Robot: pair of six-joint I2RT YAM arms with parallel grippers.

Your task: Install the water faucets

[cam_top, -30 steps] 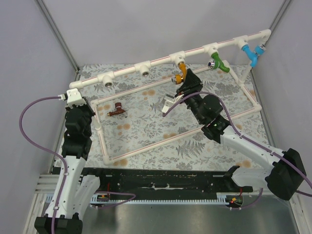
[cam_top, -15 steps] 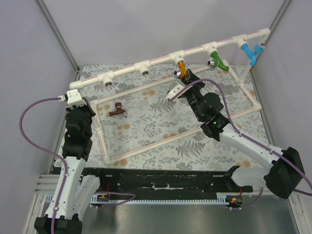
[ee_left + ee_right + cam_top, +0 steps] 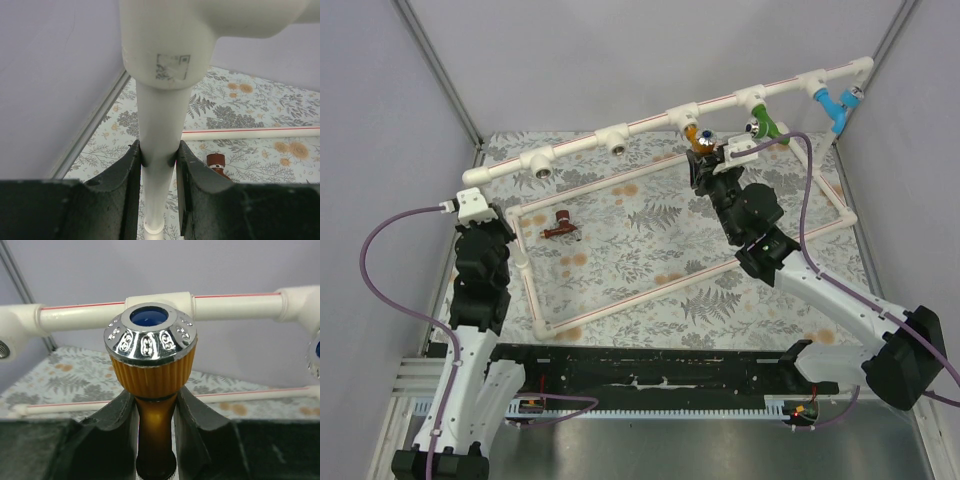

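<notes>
Now the right gripper (image 3: 156,415) pinches the orange tap (image 3: 150,362) — seemingly at the rail (image 3: 80,316) — while the left gripper (image 3: 159,161) clamps a post (image 3: 159,112); the brown tap (image 3: 558,226) lies apart.

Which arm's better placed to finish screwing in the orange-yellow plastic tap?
Right. Right gripper clamps the orange-yellow plastic tap at the white pipe tee; left gripper grips the white upright pipe.

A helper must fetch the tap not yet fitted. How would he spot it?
Look at the white pipe frame on the flowered table. Inside its left end a small tap lies flat. It alone is dark reddish-brown; the orange tap, green tap and blue tap are up at the top rail.
</notes>
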